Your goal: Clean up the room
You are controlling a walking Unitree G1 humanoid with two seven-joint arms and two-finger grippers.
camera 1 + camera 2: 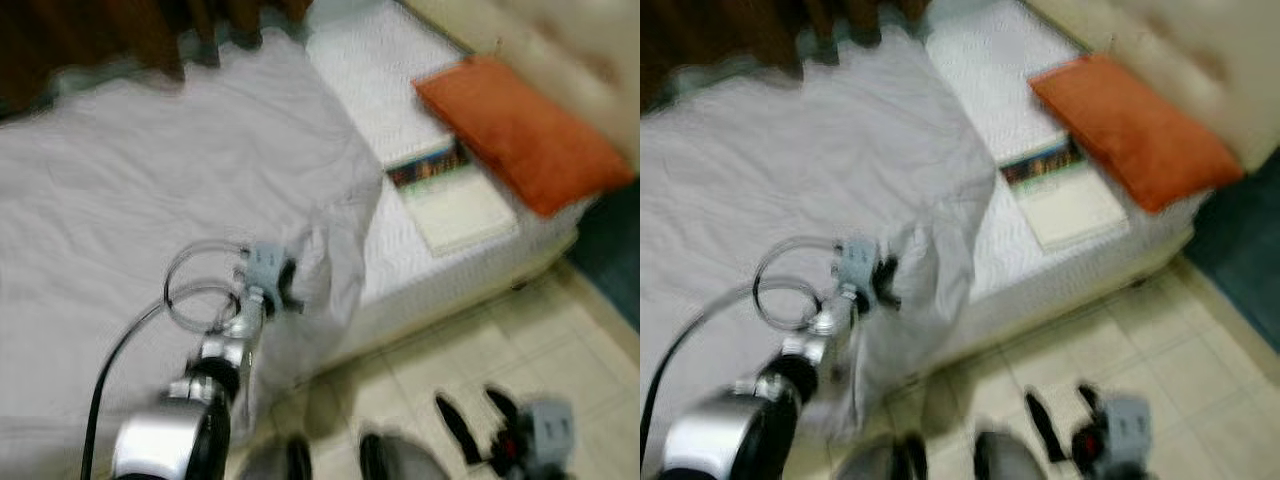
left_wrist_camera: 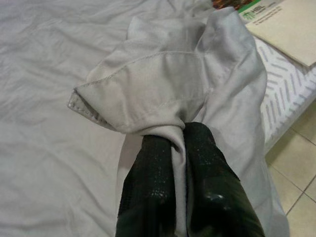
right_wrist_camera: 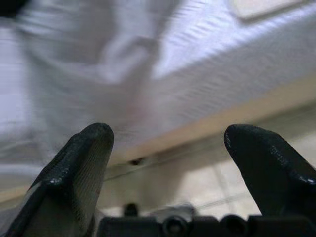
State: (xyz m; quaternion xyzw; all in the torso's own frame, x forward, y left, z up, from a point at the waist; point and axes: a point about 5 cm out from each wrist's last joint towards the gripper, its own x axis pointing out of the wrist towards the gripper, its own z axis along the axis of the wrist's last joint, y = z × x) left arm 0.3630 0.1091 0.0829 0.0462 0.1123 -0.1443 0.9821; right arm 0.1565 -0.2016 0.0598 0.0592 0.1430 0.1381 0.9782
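A pale grey sheet (image 1: 150, 200) covers most of the bed, and one corner of it (image 2: 148, 89) is bunched up and pinched between the two black fingers (image 2: 148, 192) of the left gripper (image 2: 178, 132), which are clenched tight on the cloth. That corner sits at the bed's edge, where the sheet spills over the side toward the tiled floor (image 1: 520, 340). The gathered fold stands up from the fingers, its stitched hem running crosswise; the sheet's far edge reaches a dark, blurred band at the top of the head views that cannot be made out.

Beside the sheet lies bare white mattress (image 1: 370, 70) with a woven pattern. On it rest one orange pillow (image 1: 520, 125) and one book or booklet (image 1: 455, 200), its long side running along the mattress toward the bed's edge; the pillow overlaps its far end, and its print is too blurred to read.

The right gripper (image 3: 168, 136) hangs high over the floor beside the bed, its two fingers spread wide apart with nothing between them. The head views are smeared, and two dark rounded shapes (image 1: 330, 460) at the bottom edge are cut off.
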